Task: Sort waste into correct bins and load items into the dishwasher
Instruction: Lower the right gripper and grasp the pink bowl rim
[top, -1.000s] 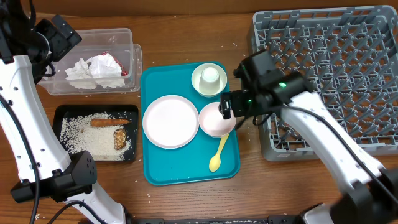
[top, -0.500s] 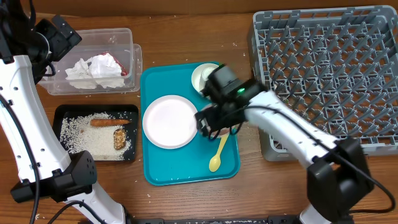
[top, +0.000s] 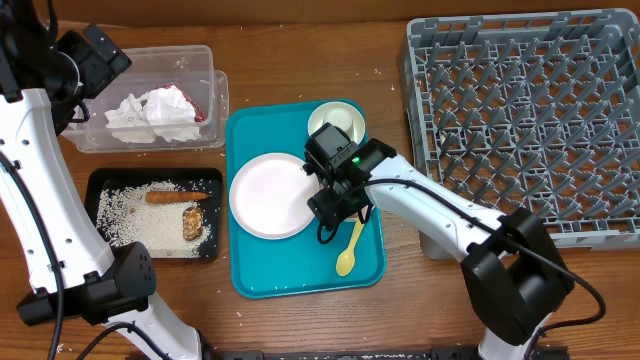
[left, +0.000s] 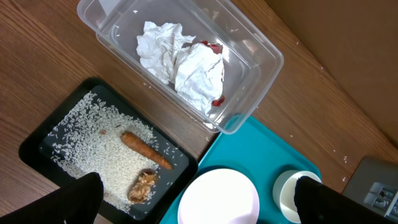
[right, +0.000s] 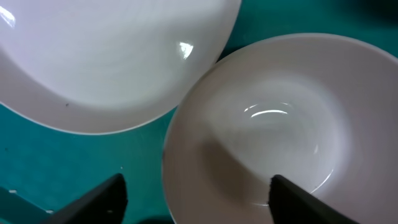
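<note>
Two arms work over a brown wooden table (top: 300, 55), its grain running across, with white crumbs scattered on the bare wood around the teal tray (top: 290, 268). Beyond the tray's far side, a paler brown strip (top: 300, 8) borders the table edge.

On the teal tray, the round plate (top: 268, 195) lies to the left. A bowl holding the small cup (top: 335, 122) sits at the far right corner, and the pale yellow spoon (top: 350, 250) lies at the near right. Your right gripper (top: 335, 205) hangs low over the tray just right of the plate. Its wrist view shows the second bowl (right: 273, 118) right under it, touching the plate's edge. The jaws stand apart, one finger outside the bowl's rim and one over its hollow, gripping nothing that you can see.

Left of the tray, on the far side, the clear tub (top: 216, 100) holds the crumpled napkin (top: 150, 112) and the red wrapper (top: 198, 114). Nearer you, the black tray (top: 95, 215) holds rice crumbs (top: 130, 215), the carrot stick (top: 175, 197) and the brown chunk (top: 192, 224). Right of the tray stands the grey dish rack (top: 520, 120), its pegs upright.

Your left gripper (left: 199, 202) hangs high over the clear tub, jaws spread wide, holding nothing.
</note>
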